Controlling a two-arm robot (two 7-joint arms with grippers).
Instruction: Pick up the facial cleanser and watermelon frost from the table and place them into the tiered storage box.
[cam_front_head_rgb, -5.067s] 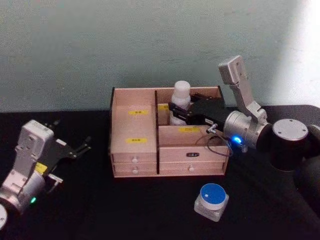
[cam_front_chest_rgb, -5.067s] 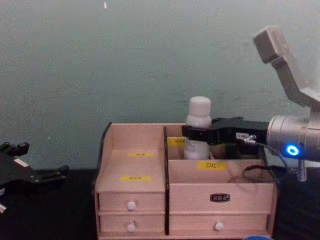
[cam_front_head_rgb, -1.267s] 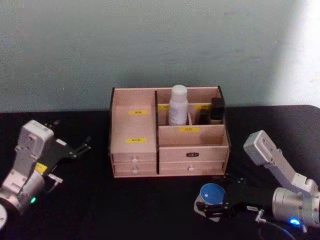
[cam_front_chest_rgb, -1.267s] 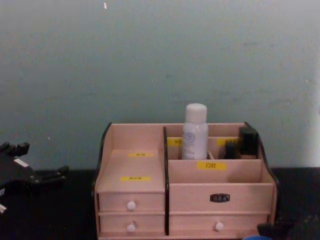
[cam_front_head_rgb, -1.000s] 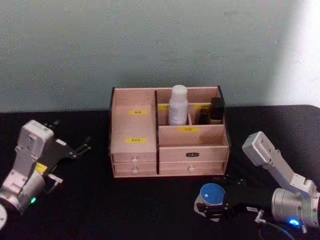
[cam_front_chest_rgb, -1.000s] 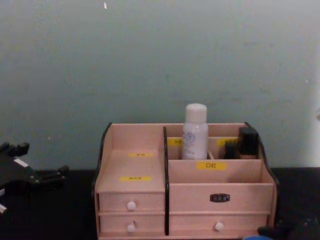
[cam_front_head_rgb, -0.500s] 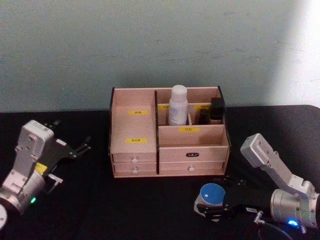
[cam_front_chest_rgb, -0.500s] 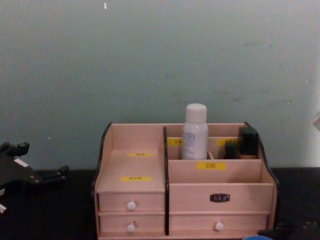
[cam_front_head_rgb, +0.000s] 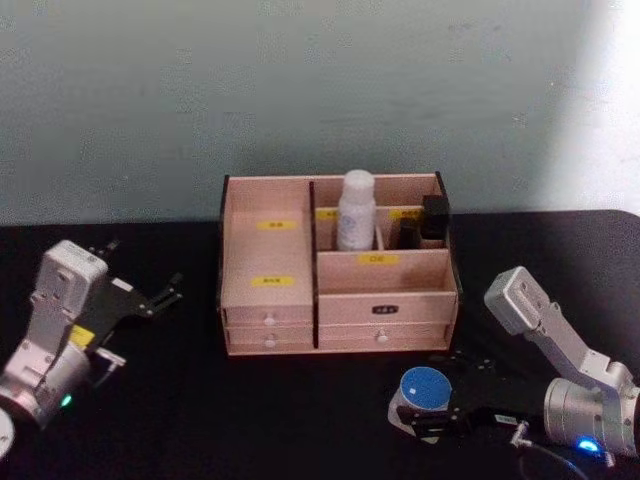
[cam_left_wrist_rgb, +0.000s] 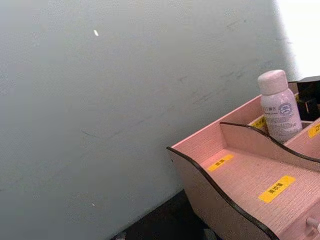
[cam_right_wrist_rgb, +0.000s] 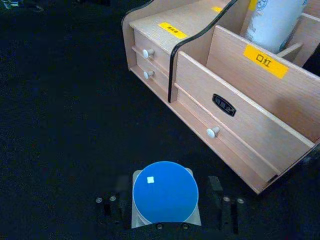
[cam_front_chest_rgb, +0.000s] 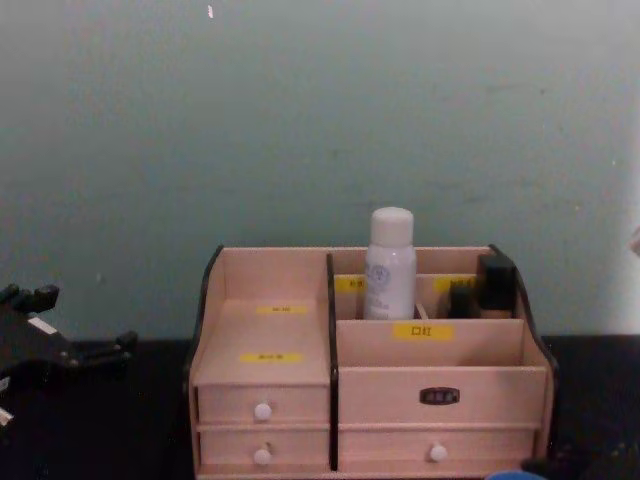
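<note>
Your right gripper (cam_right_wrist_rgb: 166, 207) sits low on the black table (cam_front_head_rgb: 250, 410), in front of the right end of the tiered storage box (cam_front_head_rgb: 268, 262). Its jaws are spread, with one black finger (cam_right_wrist_rgb: 114, 206) on each side of the watermelon frost (cam_right_wrist_rgb: 165, 189), a squat pale jar with a round blue lid.

The right wrist view gives you what the head view cannot. There is a dark gap between each finger and the jar's base, so the jaws straddle the jar without gripping it. The head view gives you the layout instead. The jar stands on the table near the box's front right corner, apart from it, and black tabletop stretches to its left and towards you. In the chest view the jar is a blue sliver at the bottom edge, below the drawers (cam_front_chest_rgb: 480, 445).

The facial cleanser (cam_front_head_rgb: 355, 212), a white capped bottle, stands upright in a rear compartment just right of the box's dark centre divider (cam_front_head_rgb: 313, 225). The left wrist view shows it rising above the compartment walls. Dark containers (cam_front_head_rgb: 433, 218) stand in the rear right corner. The front compartment with the yellow label (cam_right_wrist_rgb: 265, 61) is open on top, beyond the jar.

Your left gripper (cam_front_head_rgb: 140, 298) is parked at the table's left, jaws apart, well clear of the box.
</note>
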